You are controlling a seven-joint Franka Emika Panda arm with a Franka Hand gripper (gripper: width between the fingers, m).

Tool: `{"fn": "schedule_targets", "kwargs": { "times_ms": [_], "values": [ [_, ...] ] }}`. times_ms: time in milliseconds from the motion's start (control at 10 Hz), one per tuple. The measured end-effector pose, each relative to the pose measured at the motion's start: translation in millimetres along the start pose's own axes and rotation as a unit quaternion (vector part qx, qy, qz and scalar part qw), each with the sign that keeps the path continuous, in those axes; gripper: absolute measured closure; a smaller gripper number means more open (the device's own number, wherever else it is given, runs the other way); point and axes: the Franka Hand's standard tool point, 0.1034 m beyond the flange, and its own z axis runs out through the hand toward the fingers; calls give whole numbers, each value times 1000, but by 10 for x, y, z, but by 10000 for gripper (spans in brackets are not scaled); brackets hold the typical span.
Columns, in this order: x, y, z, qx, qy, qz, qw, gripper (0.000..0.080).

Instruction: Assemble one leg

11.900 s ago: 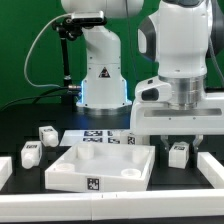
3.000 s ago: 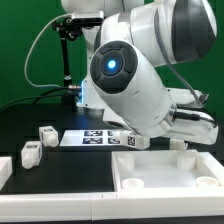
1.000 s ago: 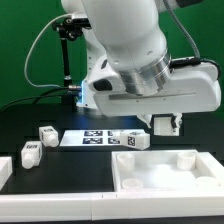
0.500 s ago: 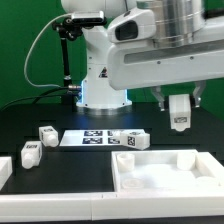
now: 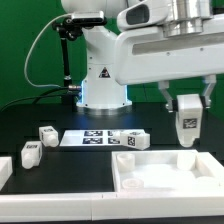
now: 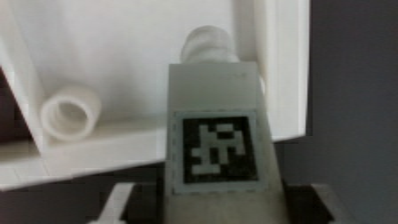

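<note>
You are seeing the arm clearing away from the camera. One second ago its big white body was covering most of the exterior view; now it is standing higher and further to the exterior view's right. The leg [image 5: 187, 120] is travelling with it. Half a second ago it was hanging a little nearer to the middle, and now it is hanging upright over the far right side of the white tray-like part [image 5: 150, 178], with its tag facing the camera. It is not touching the tray yet; dark background is still showing just under it.

In my judgement the carrying is almost finishing and the lowering into a socket is coming next. In the wrist view you are looking along the leg toward the tray, where one round socket [image 6: 68, 113] is lying; the leg's own threaded tip is appearing just past the leg's end, but I cannot tell for sure that the socket is the target.

The jaws are clenching the leg by its two sides, open only as wide as the leg itself, and touching nothing else. Two spare blocks [image 5: 46, 133] are resting on the worktop [image 5: 70, 165], well apart from the tray, and a third is lying just behind it.
</note>
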Motion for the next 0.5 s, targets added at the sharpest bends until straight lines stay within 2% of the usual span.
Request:
{"fn": "schedule_targets", "kwargs": {
  "times_ms": [100, 200, 300, 500],
  "values": [
    [81, -66, 14, 5, 48, -17, 999, 514],
    [129, -64, 16, 9, 110, -28, 994, 514],
    [63, -67, 46, 10, 126, -30, 992, 514],
    [45, -64, 64, 8, 116, -31, 993, 514]
  ]
}}
